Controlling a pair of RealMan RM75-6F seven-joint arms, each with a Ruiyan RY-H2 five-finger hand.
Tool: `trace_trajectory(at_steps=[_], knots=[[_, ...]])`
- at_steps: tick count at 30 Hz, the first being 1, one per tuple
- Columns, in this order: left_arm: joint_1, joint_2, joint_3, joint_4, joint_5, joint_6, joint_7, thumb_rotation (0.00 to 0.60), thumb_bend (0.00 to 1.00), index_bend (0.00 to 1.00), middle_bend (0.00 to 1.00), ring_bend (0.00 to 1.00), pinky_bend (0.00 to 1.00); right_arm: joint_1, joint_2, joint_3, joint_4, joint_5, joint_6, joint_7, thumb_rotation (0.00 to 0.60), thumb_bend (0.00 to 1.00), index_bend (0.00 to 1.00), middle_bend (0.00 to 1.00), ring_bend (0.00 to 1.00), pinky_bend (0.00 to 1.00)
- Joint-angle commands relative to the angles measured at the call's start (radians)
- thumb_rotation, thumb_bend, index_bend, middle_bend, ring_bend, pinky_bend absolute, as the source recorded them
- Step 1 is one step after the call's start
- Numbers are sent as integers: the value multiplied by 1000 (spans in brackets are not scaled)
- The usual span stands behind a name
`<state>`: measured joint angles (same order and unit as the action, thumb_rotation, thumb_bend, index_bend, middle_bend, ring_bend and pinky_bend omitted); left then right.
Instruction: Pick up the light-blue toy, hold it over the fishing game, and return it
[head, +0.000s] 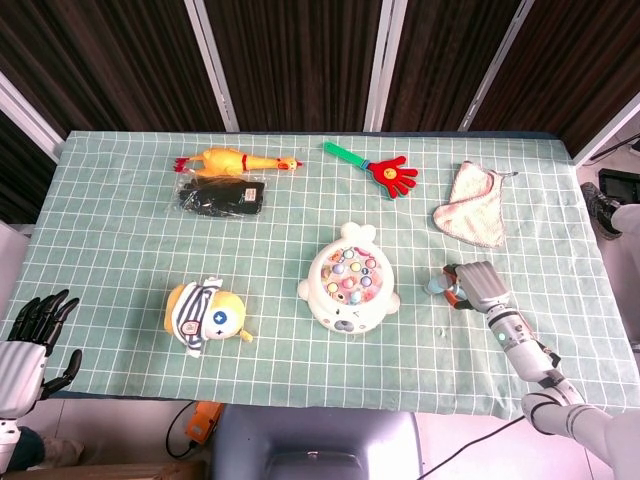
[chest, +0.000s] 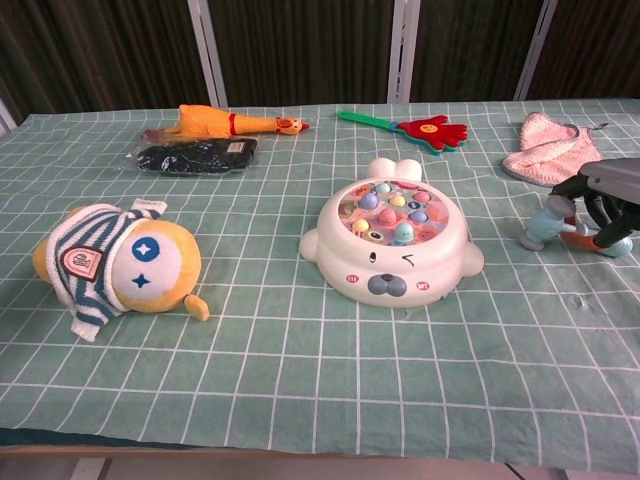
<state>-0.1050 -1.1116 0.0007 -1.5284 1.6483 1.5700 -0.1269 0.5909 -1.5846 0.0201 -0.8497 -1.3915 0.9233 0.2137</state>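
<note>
Light-blue toy (head: 437, 286): lies on the counter (head: 120, 240) to the right of the fishing game, a small piece with a pale blue rounded end pointing toward the game and an orange part running back under the fingers; in the chest view (chest: 545, 226) its blue end touches the cloth.
Right robot hand (head: 477, 285): lies over the toy with its fingers (chest: 600, 208) curled down around the orange part, gripping it low at the counter's surface; seen at the right edge in the chest view (chest: 607, 200).
Fishing game (head: 347, 291): white, animal-shaped, with a round pink tray of coloured fish, near the middle of the counter, near the toy but not touching it; chest view (chest: 391, 243).
Left robot hand (head: 32, 335): off the counter's near left corner, holding nothing, dark fingers spread apart.
Plush toy (head: 204, 315): yellow with a striped blue-and-white shirt, lying on its side left of the fishing game.
Rubber chicken (head: 236, 161): yellow, lying along the far left side.
Black packet (head: 221, 198): just in front of the rubber chicken.
Hand clapper (head: 377, 168): red hand shape on a green handle, at the far middle.
Pink cloth (head: 474, 217): crumpled on the far right, behind the right robot hand.
Counter covering: green cloth with a white grid.
</note>
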Motion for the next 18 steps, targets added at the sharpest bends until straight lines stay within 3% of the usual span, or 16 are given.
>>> trace_trajectory(at_steps=[1, 11, 18], knots=[[0, 0, 0, 0, 0, 0, 0, 600, 472, 7, 0, 0, 11, 0, 6, 2, -7, -4, -6, 1, 600, 526, 901, 632, 688, 718], [1, 2, 1, 3, 5, 4, -8, 600, 471, 25, 0, 0, 10, -5, 14, 25, -18, 12, -22, -40, 600, 504, 870, 623, 666, 696], [1, 1, 2, 4, 6, 4, -9, 600, 470, 25, 0, 0, 10, -10, 18, 39, -30, 22, -23, -61, 600, 494, 782, 583, 650, 683]])
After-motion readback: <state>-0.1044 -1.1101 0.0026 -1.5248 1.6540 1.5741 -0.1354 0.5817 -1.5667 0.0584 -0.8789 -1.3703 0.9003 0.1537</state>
